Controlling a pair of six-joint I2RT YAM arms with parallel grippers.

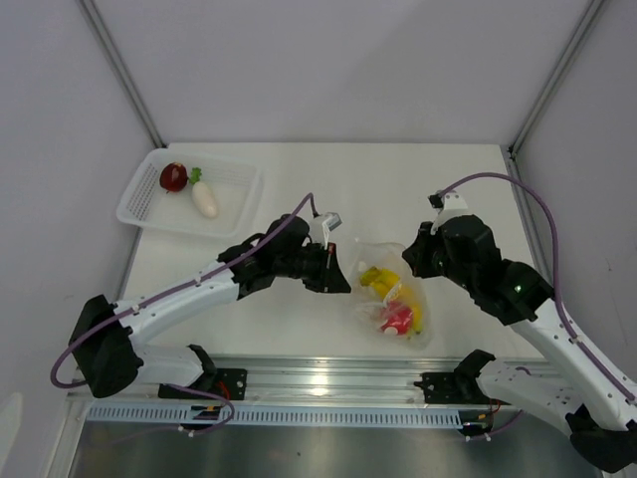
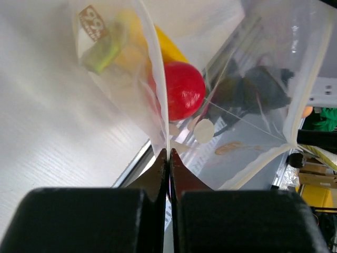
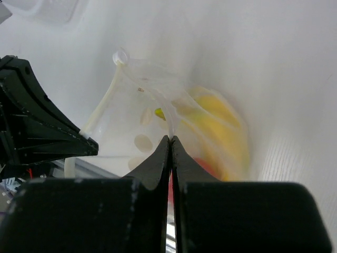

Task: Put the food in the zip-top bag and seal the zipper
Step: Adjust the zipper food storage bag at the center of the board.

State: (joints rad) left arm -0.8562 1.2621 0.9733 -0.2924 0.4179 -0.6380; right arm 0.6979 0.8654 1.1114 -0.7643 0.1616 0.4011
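On the table (image 1: 299,189), left claw (image 2: 168,153) and right claw (image 3: 170,139) pinch the zip-top bag (image 1: 371,255).

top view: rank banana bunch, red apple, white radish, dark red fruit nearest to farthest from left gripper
1. banana bunch, inside the zip-top bag, just right of the left gripper
2. red apple, lower in the bag
3. white radish, in the basket
4. dark red fruit, basket's far corner
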